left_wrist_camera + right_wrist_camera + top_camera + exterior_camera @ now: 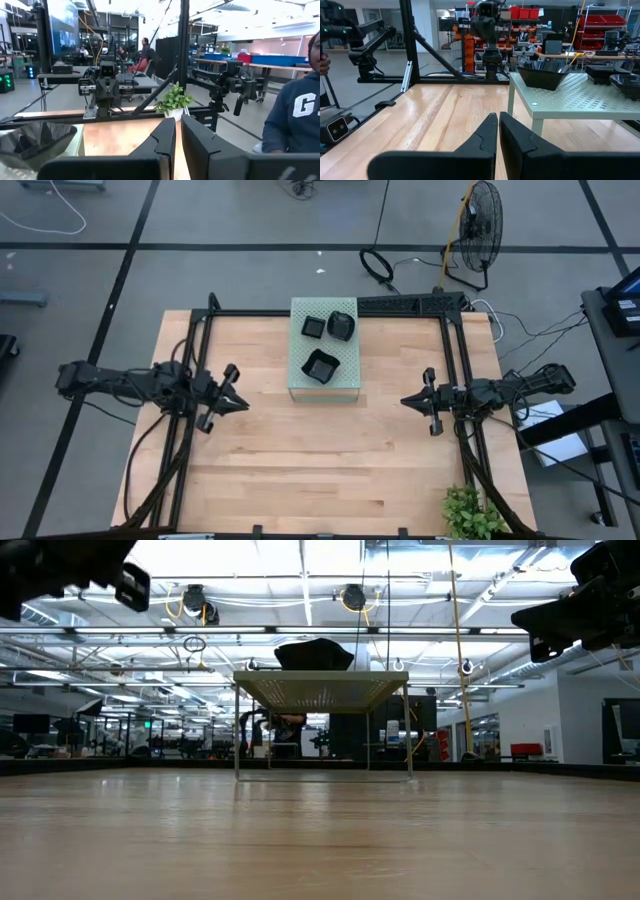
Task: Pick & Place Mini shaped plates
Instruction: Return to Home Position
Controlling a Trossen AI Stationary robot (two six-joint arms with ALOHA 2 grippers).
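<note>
Three mini shaped plates, all glossy black, sit on top of the pale green perforated box (345,385) at the table's far middle: a square one (313,327), a rounded one (342,326) and a larger one (320,365) nearer the front. The box stands raised on legs (320,690). My left gripper (243,403) hovers over the table left of the box, shut and with nothing in it, pointing right. My right gripper (405,400) hovers right of the box, shut and with nothing in it, pointing left. The left wrist view catches one plate (35,140); the right wrist view shows all three.
Black frame rails (200,350) run along the table's left, right and far sides. A small potted plant (470,515) stands at the near right corner. Bare wood lies between the grippers and in front of the box. A person in a dark sweatshirt (295,115) stands by the table's near side.
</note>
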